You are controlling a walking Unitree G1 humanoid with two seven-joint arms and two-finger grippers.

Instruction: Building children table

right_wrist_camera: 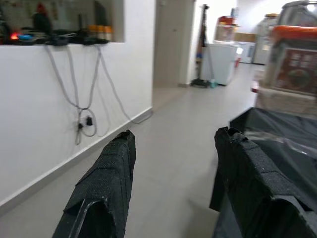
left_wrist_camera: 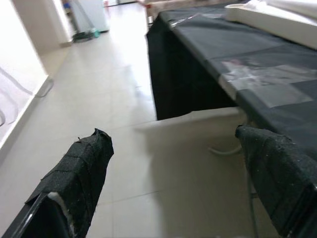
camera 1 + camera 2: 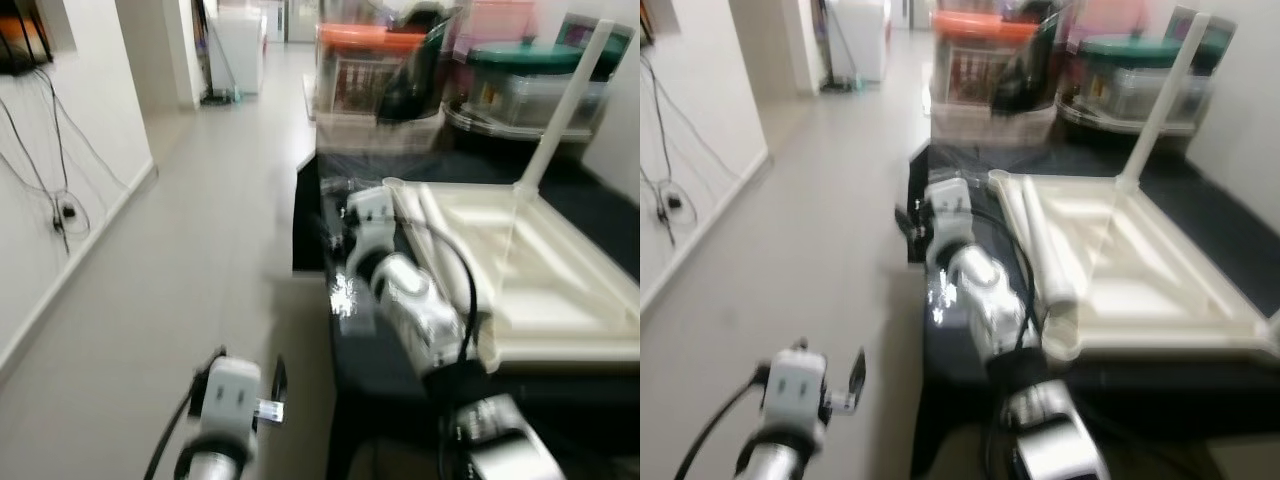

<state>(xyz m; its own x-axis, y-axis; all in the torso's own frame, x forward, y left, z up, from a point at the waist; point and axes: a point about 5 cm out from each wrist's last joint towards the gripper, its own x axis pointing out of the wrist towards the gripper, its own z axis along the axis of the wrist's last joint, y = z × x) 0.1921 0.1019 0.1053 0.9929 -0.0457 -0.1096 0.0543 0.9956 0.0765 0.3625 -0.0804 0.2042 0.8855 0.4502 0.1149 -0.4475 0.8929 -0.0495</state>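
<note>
The upturned children's table top (image 3: pixel 540 270) is cream-white, as are the two legs (image 3: pixel 565 105) standing on it and the loose leg (image 3: pixel 1045 250) lying along its edge. It rests on a glossy black table cover (image 3: pixel 380 350). Behind stand clear storage boxes, one with an orange lid (image 3: pixel 370 38), one with a dark green lid (image 3: pixel 525 55). The floor (image 3: pixel 200 260) is pale grey tile, the walls white with dark cables (image 3: pixel 55 170). Both arms are white and silver; the left gripper (image 2: pixel 173 183) and right gripper (image 1: pixel 173 173) have black, fabric-textured fingers (image 1: pixel 106 183).

No legible text is seen. A label on the orange-lidded container (image 1: pixel 295 58) is present, but too blurred to be read.
</note>
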